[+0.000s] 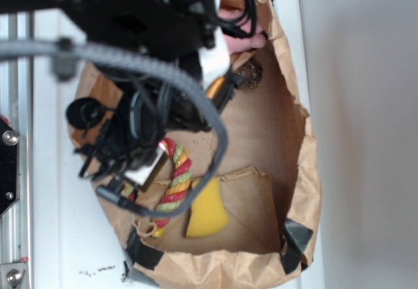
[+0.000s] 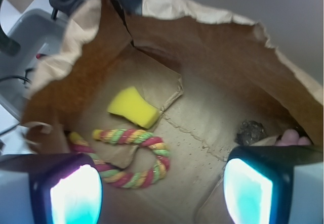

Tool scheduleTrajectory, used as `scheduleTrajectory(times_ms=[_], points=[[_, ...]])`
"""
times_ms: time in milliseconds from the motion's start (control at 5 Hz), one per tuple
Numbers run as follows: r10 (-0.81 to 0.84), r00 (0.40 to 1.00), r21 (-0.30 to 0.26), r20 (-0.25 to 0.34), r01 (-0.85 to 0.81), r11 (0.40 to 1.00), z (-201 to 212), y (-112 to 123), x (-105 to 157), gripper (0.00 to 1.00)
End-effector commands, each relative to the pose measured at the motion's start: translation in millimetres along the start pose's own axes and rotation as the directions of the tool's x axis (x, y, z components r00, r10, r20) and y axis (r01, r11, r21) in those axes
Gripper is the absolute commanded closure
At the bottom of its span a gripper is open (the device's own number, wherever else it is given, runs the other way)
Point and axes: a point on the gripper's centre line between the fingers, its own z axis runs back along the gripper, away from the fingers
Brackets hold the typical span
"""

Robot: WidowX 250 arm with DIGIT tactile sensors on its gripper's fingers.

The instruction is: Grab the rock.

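Pincer (image 2: 162, 183) spread wide; rock (image 2: 250, 132) beyond right finger, untouched.

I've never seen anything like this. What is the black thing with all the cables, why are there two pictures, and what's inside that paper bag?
The black thing is a robot arm. One picture looks down from above; the other comes from a camera on the arm's wrist, looking past its gripper, whose two glowing fingers stand apart, holding nothing. Both show the brown paper bag lying open. Inside lie a yellow sponge, a striped rope toy, a small dark rock and, beside it, something pink, mostly hidden. The arm is meant to grab the rock.
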Motion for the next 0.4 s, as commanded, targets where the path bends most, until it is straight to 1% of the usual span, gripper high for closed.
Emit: scheduleTrajectory(times_ms=[0, 200], points=[[-0.136, 0.991, 0.07, 0.002, 0.136, 0.988, -35.8, 41.2, -2.9, 0.0], [-0.182, 0.983, 0.076, -0.016, 0.183, 0.98, -43.7, 41.9, 5.2, 0.0]])
